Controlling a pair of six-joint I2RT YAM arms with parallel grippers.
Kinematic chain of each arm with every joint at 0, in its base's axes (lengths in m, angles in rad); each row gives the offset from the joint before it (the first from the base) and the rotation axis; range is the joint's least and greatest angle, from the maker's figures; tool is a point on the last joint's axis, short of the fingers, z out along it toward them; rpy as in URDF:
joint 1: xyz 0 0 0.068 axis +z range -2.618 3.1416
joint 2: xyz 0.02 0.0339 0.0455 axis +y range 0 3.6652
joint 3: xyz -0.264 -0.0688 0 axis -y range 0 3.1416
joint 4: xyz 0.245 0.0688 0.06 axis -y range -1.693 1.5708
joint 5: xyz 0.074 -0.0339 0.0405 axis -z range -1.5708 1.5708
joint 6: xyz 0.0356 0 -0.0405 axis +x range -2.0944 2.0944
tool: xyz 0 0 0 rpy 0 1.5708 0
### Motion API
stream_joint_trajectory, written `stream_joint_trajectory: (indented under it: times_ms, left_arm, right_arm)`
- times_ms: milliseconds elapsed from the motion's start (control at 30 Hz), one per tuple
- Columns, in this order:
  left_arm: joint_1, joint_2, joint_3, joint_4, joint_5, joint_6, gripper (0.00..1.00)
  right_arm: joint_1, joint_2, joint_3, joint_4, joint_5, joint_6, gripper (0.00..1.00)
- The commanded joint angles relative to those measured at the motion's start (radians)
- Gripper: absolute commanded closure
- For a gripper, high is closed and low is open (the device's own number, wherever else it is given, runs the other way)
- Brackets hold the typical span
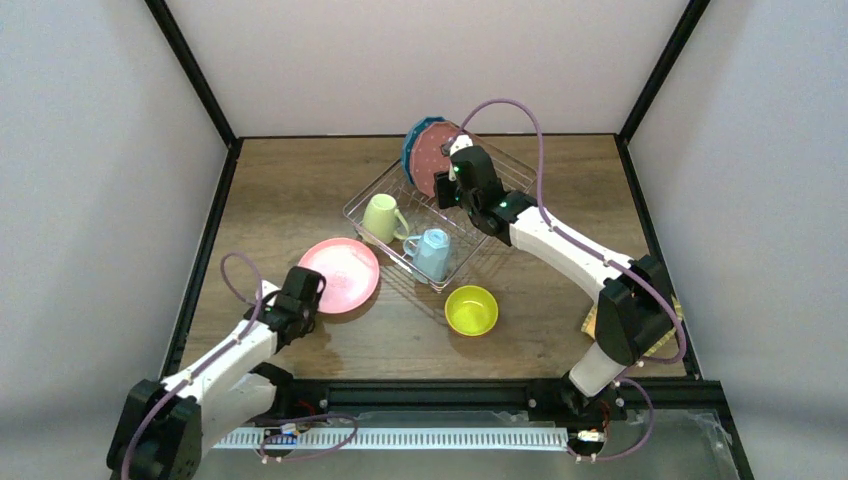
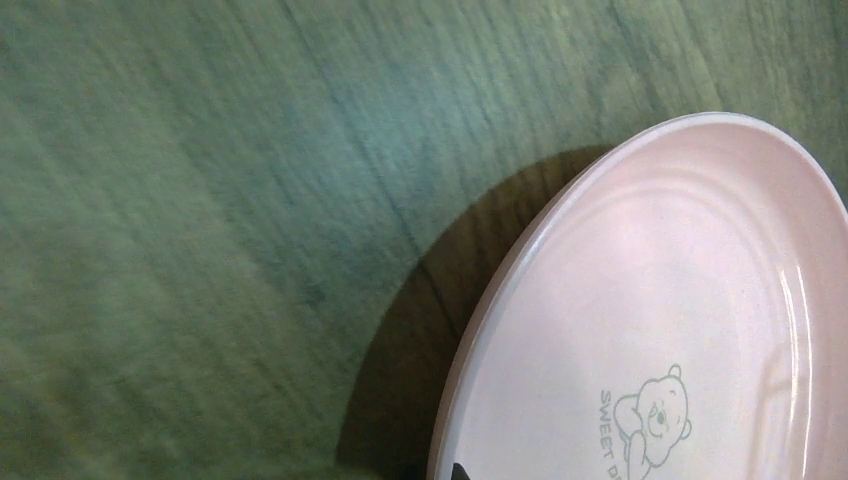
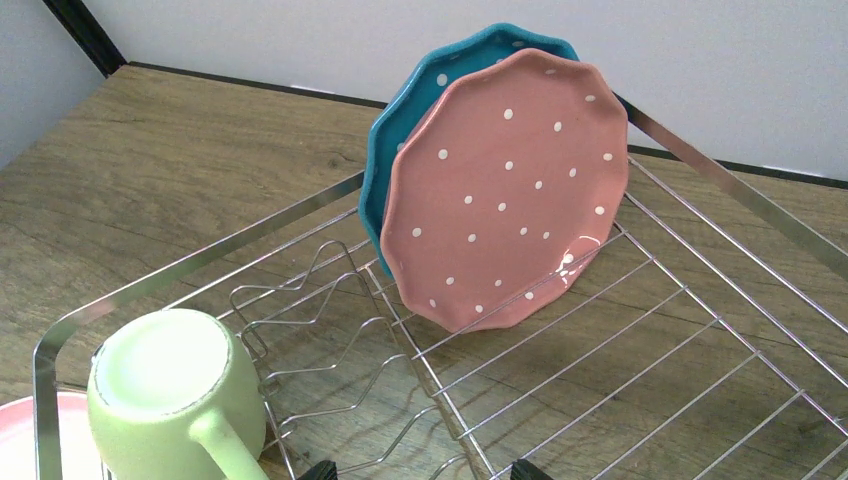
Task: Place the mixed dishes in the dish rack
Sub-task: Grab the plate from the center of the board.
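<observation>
A pink plate with a bear print lies front left of the dish rack. My left gripper is shut on its near-left rim; in the left wrist view the pink plate is raised over its shadow, with one fingertip on it. My right gripper hangs open and empty over the dish rack, its fingertips wide apart. A blue dotted plate and a pink dotted plate stand upright in the far corner. A pale green mug and a light blue mug sit inside. The patterned bowls are out of view.
A lime bowl stands on the table just in front of the rack. A yellow patterned cloth lies at the right edge, mostly hidden behind the right arm. Black frame posts and grey walls bound the table.
</observation>
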Motion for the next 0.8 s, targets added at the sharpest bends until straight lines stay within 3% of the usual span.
stream_joint_trajectory:
  times_ms: [0,300,533,767]
  left_arm:
    - [0.002,-0.065,-0.010,-0.219,-0.018,-0.042,0.97]
    - [0.003,-0.170,0.137,-0.421,-0.170,-0.065,0.97]
    - [0.002,-0.095,0.381,-0.546,-0.387,0.027,0.97]
    - [0.003,0.035,0.599,-0.558,-0.548,0.170,0.97]
  right_arm:
    - [0.005,-0.021,0.015,-0.006,0.002,0.013,0.01]
    - [0.004,-0.034,0.028,-0.005,0.002,0.013,0.01]
    - [0.005,-0.031,0.056,-0.008,0.021,0.011,0.01]
    - [-0.005,-0.040,0.068,0.011,0.070,0.022,0.01]
